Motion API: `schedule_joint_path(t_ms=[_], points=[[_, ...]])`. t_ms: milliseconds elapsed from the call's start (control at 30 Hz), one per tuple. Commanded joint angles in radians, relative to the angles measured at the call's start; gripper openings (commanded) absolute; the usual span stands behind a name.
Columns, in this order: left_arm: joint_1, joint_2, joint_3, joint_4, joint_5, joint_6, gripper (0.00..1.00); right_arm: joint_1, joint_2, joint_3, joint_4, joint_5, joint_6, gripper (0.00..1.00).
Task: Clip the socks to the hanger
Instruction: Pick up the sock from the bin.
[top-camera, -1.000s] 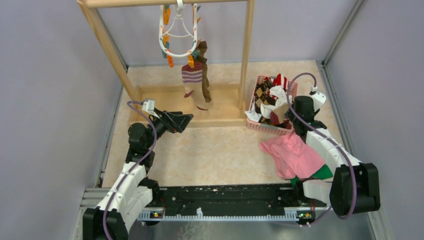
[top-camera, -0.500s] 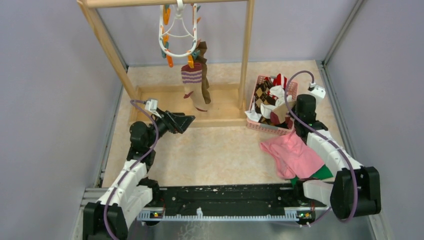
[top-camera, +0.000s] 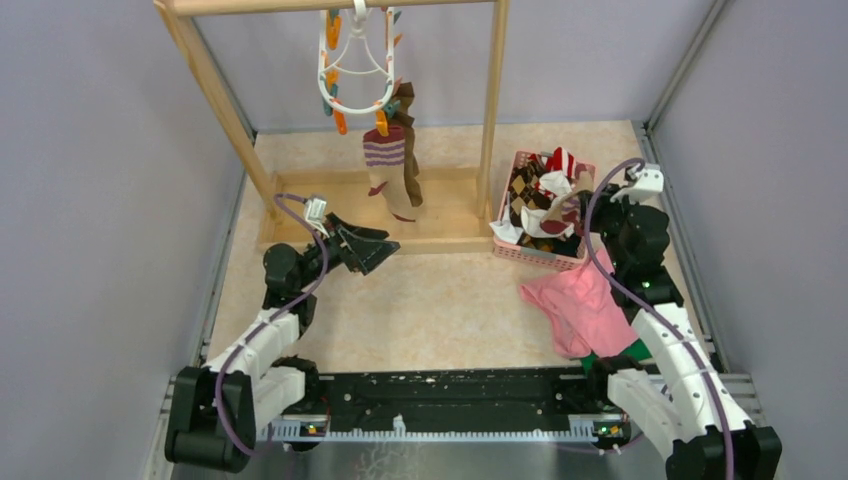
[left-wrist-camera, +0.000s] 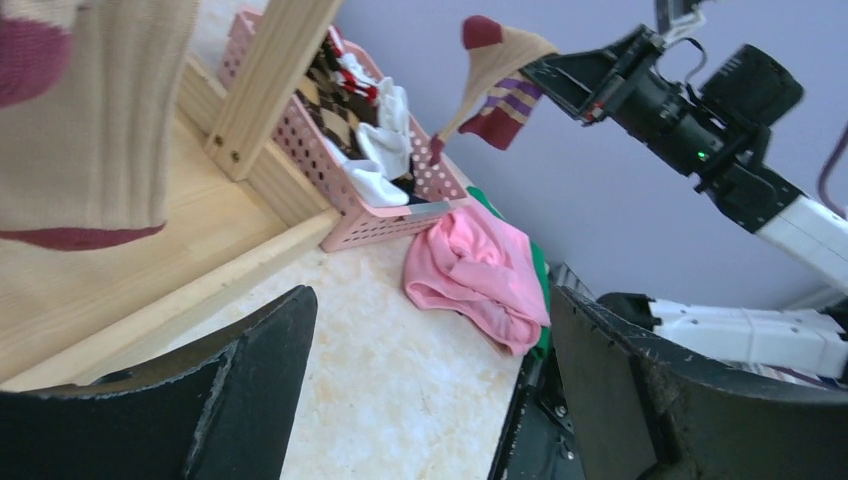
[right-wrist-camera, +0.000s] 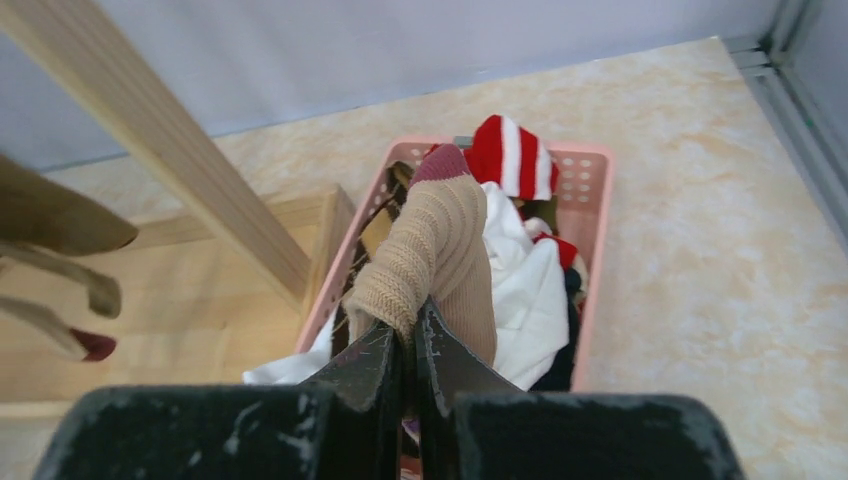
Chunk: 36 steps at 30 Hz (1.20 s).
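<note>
Now I am clamping my right hand (right-wrist-camera: 410, 330) together on a tan sock (right-wrist-camera: 440, 240), holding it above the pink basket (top-camera: 535, 255) at right; the hanger (top-camera: 355, 60) is hanging upper left of it, nearer my left hand (top-camera: 378, 250), which is standing wide apart.

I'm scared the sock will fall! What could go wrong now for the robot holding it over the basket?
The right pincer pinches the tan sock only by a small bit of fabric, so it might drop into the pink basket. The wooden post stands between the basket and the hanger, so the dangling sock could snag on it.
</note>
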Motion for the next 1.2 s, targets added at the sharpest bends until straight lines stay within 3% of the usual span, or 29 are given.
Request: schedule_joint_path(t_ms=[0, 100, 167, 267, 400, 533, 733, 933, 1167], points=[[-0.035, 0.028, -0.016, 0.257, 0.089, -0.075, 0.9, -0.005, 0.028, 0.088, 0.001, -0.229, -0.018, 0.0], [-0.124, 0.005, -0.023, 0.286, 0.042, -0.012, 0.89, -0.001, 0.055, 0.098, 0.061, -0.368, 0.044, 0.0], [-0.217, -0.017, -0.016, 0.254, -0.008, 0.109, 0.9, 0.02, 0.07, 0.076, 0.16, -0.44, 0.09, 0.0], [-0.337, -0.028, 0.0, 0.227, -0.044, 0.245, 0.91, 0.116, 0.098, 0.063, 0.24, -0.448, 0.094, 0.0], [-0.399, 0.005, 0.008, 0.269, -0.013, 0.297, 0.9, 0.247, 0.17, 0.081, 0.294, -0.435, 0.102, 0.0], [-0.429, 0.078, 0.017, 0.323, -0.009, 0.278, 0.82, 0.338, 0.28, 0.103, 0.357, -0.436, 0.175, 0.0], [-0.439, 0.172, -0.007, 0.441, -0.095, 0.141, 0.79, 0.44, 0.376, 0.118, 0.449, -0.435, 0.238, 0.0], [-0.438, 0.145, -0.029, 0.284, -0.275, 0.089, 0.81, 0.458, 0.417, 0.117, 0.528, -0.429, 0.336, 0.0], [-0.439, 0.173, -0.018, 0.266, -0.312, 0.016, 0.79, 0.467, 0.46, 0.13, 0.559, -0.441, 0.394, 0.0]])
